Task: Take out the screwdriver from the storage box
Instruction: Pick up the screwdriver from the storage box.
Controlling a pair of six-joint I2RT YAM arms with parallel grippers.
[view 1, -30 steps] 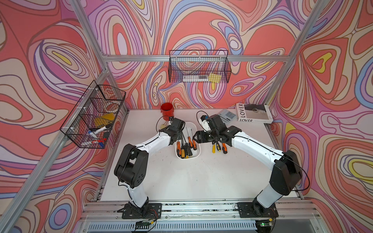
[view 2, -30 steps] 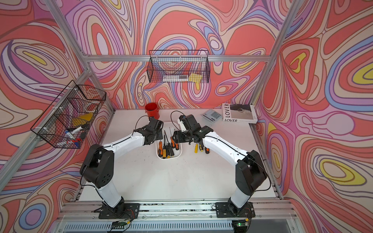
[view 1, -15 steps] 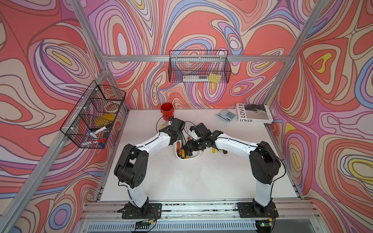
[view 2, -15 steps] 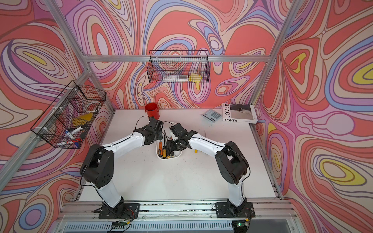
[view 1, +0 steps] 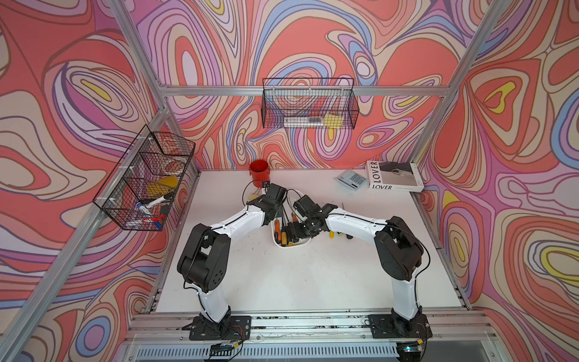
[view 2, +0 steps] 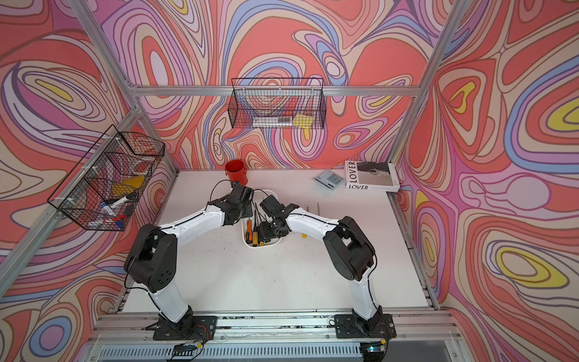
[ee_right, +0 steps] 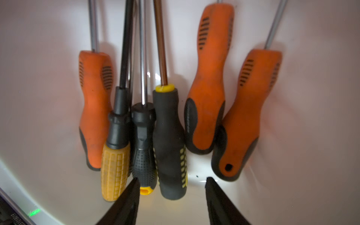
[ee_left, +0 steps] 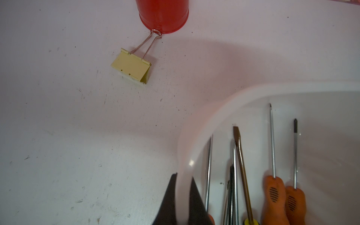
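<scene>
Storage box (view 1: 293,245) sits mid-table between both arms, holding several screwdrivers (ee_right: 206,97) side by side. Left gripper (ee_left: 183,176) is pressed together on the box's side wall, near the blade tips. Right gripper (ee_right: 173,179) hangs spread inside the box, the butt of the black-and-yellow screwdriver (ee_right: 169,140) lying between its fingers (ee_right: 124,202).

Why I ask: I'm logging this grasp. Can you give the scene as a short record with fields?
storage box: white, mid-table
screwdrivers: six handles seen inside the box
left gripper: fingers shut on the box rim
right gripper: open, fingers around the black-yellow screwdriver handle end
red cup: behind the box
binder clip: yellow, beside the cup
</scene>
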